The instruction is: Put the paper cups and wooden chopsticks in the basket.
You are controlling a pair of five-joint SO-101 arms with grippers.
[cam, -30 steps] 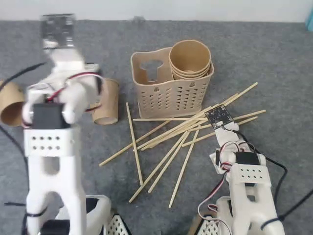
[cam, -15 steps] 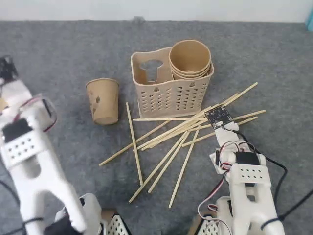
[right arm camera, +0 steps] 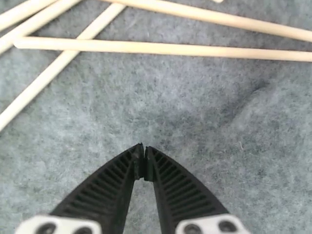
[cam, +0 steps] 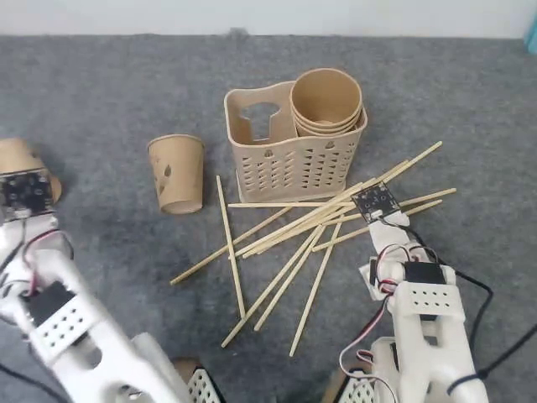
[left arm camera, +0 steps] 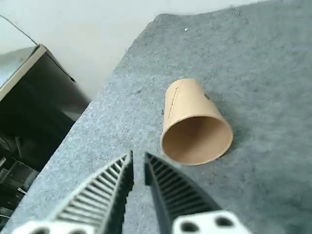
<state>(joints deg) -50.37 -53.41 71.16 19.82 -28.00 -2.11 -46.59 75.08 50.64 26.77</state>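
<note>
A paper cup (left arm camera: 195,124) lies on its side on the grey mat, its mouth facing my left gripper (left arm camera: 138,157), which hangs a short way in front of it with only a narrow gap between its fingers and nothing in them. The same cup (cam: 17,158) is at the far left edge in the high view, just behind my left wrist (cam: 25,193). Another paper cup (cam: 177,173) lies left of the beige basket (cam: 285,164), which holds stacked cups (cam: 327,101). Wooden chopsticks (cam: 285,235) lie scattered in front of the basket. My right gripper (right arm camera: 144,150) is shut and empty, low over the mat beside chopsticks (right arm camera: 146,47).
The right arm's body (cam: 424,311) stands at the front right, with the chopstick pile just left of it. A dark cabinet (left arm camera: 34,112) stands off the mat's edge beyond the left cup. Bare mat lies between the two loose cups.
My left arm has swung from beside the basket to the far left edge and lowered near the cup there, uncovering the cup beside the basket. The right arm has not moved.
</note>
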